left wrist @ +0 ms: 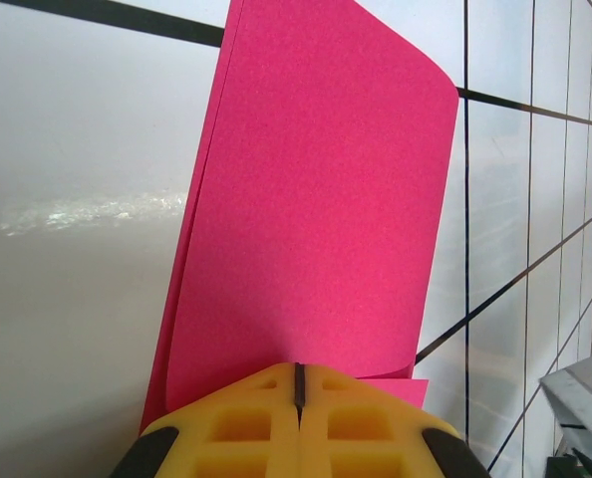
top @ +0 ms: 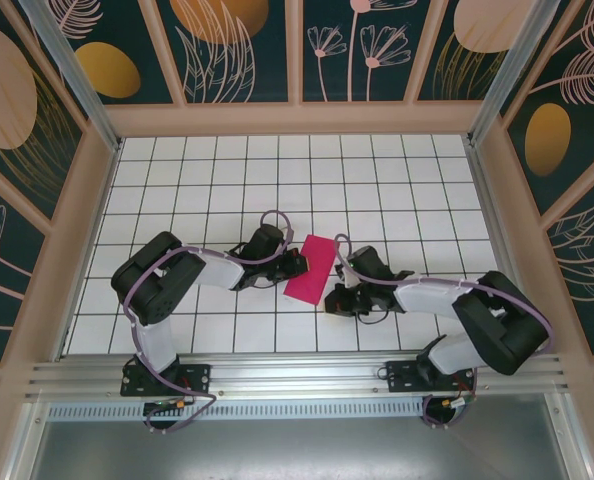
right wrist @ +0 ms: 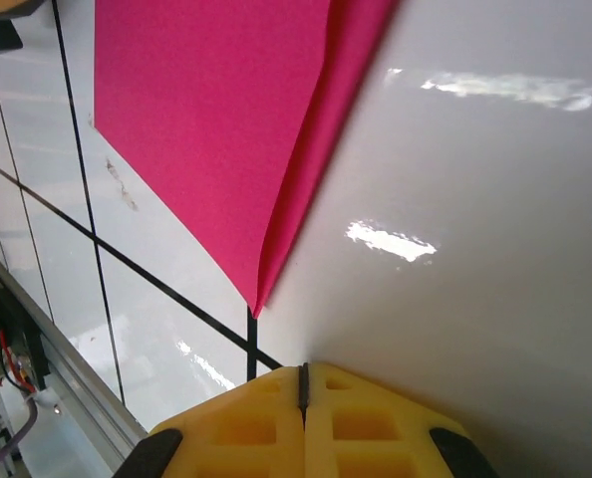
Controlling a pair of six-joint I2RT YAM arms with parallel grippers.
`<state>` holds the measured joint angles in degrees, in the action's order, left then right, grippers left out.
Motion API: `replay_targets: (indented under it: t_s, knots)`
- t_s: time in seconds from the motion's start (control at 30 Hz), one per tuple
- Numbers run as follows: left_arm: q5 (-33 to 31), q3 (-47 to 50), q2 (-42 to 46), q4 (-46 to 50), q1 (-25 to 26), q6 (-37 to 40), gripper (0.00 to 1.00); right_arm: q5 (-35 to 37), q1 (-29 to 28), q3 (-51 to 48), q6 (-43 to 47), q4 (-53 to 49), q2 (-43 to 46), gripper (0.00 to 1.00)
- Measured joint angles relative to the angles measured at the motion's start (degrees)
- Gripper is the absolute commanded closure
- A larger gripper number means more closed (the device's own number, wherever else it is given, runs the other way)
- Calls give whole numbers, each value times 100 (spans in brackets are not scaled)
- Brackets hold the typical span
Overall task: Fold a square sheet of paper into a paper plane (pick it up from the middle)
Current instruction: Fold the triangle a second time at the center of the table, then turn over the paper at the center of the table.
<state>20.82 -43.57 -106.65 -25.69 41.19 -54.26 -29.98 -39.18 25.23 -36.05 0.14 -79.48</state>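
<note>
The square sheet of paper, folded to a narrow magenta oblong, lies tilted on the white gridded worktop between both arms. The left gripper meets its left long edge. The right gripper lies just beside its lower corner. Floral panels enclose the worktop.

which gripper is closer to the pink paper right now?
Left. The left gripper, shut, has its tips over the near edge of the paper. The right gripper, also shut, sits just short of the paper's pointed corner, with a gap between them.
</note>
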Motion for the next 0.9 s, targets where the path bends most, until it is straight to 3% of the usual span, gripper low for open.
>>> replay_targets:
  t_s: [0.27,0.53,0.9]
  knots:
    - [-96,2,603,289,0,-39,80,675,455,149,-350,26,546,70]
    - [-439,26,1266,396,0,-76,87,704,695,345,-625,420,101,52]
    - [-136,293,1147,286,0,-195,92,586,695,450,-675,758,-317,48]
